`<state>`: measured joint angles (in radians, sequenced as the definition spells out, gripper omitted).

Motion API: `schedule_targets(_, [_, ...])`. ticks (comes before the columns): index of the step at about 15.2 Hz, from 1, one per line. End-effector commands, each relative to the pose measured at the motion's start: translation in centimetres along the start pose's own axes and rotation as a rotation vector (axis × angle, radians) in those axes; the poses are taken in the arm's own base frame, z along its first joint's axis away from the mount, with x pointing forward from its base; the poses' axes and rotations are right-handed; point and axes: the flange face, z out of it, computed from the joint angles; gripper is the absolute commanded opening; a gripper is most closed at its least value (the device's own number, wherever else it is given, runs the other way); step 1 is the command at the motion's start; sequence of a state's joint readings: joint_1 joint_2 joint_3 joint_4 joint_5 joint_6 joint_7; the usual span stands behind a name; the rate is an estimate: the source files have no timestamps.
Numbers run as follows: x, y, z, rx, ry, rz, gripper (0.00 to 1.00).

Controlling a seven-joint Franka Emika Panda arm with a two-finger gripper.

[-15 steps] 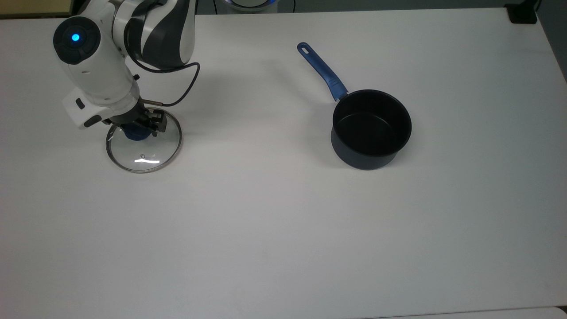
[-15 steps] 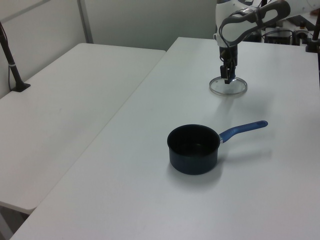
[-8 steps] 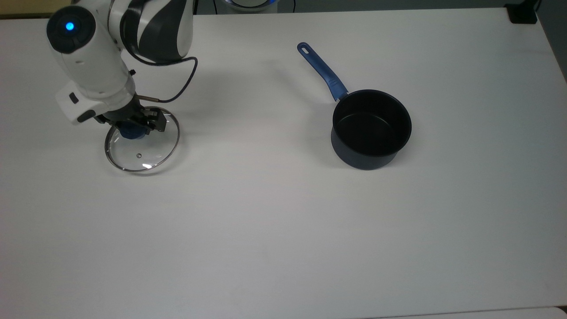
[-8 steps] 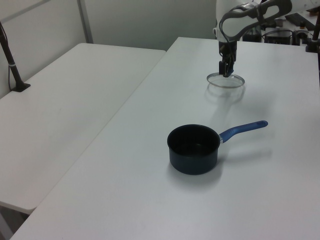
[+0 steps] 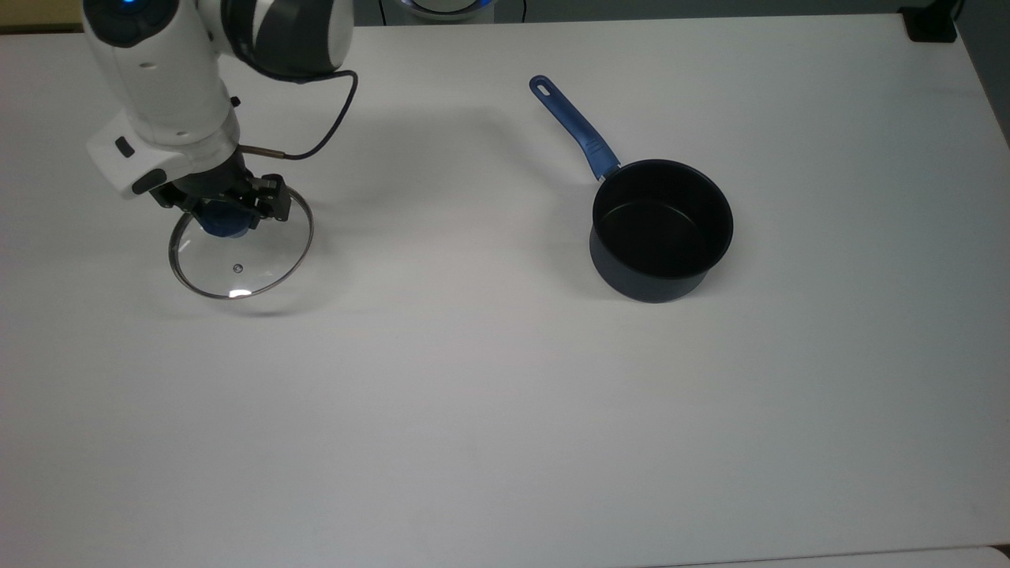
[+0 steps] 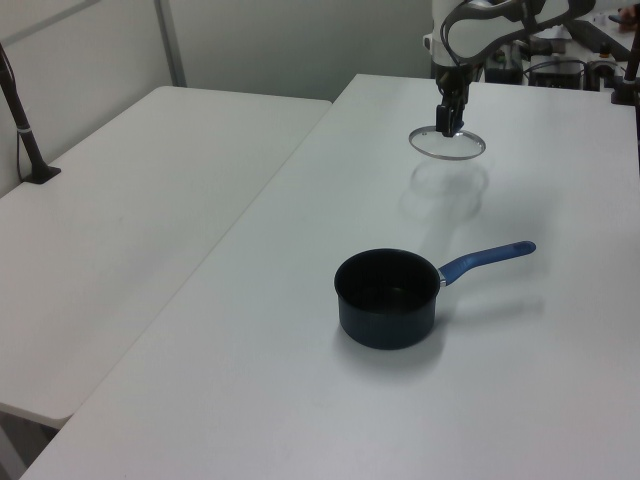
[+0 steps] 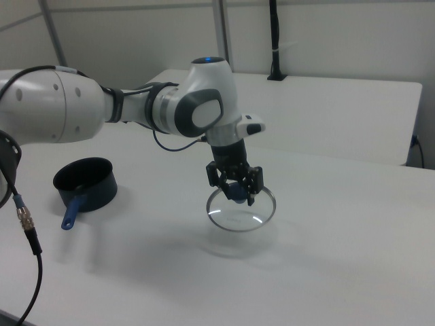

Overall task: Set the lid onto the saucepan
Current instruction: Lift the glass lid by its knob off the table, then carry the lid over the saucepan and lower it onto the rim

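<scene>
White table (image 5: 505,394), clear blue-knobbed lid (image 5: 241,264)

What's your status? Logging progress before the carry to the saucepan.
Gripper shut on the lid's blue knob. Lid off the table, shadow beneath it. Saucepan open, upright, apart from the lid. Bare tabletop between them.

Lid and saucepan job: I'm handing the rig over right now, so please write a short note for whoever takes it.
Gripper: shut on the lid's blue knob.
Lid: held level in the air above the table, shadow below it, at the top view's left.
Saucepan: upright and empty, at the top view's right, handle toward the top view's upper left.
Done: lid grasped and lifted.
Left: carry it over the saucepan, lower it onto the rim, release.
</scene>
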<state>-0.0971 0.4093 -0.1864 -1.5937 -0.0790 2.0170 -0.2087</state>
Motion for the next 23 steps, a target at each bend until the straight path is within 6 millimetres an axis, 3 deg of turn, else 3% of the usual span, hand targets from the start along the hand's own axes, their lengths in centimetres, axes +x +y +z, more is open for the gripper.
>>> schedule_targets(1, [-0.3, -1.3, -3.1, -0.051, -0.013, -0.092, 0.57])
schedule_targets(6, [0.0, -5.8, -4.4, -0.054, -0.031, -0.146, 0.57])
schedule_targets(9, [0.1, -9.7, -6.7, -0.057, -0.033, -0.174, 0.57])
schedule_targets(13, [-0.4, -17.2, -9.2, -0.063, -0.019, -0.208, 0.57])
schedule_targets(16, [-1.3, -22.9, -10.0, -0.073, -0.032, -0.228, 0.57])
schedule_targets(19, [-2.1, -27.8, -10.6, -0.078, -0.015, -0.221, 0.57])
schedule_targets(21, [-2.3, -31.0, -12.7, -0.072, 0.025, -0.226, 0.57])
schedule_targets(23, [-3.7, -34.4, -13.1, -0.071, 0.007, -0.248, 0.57])
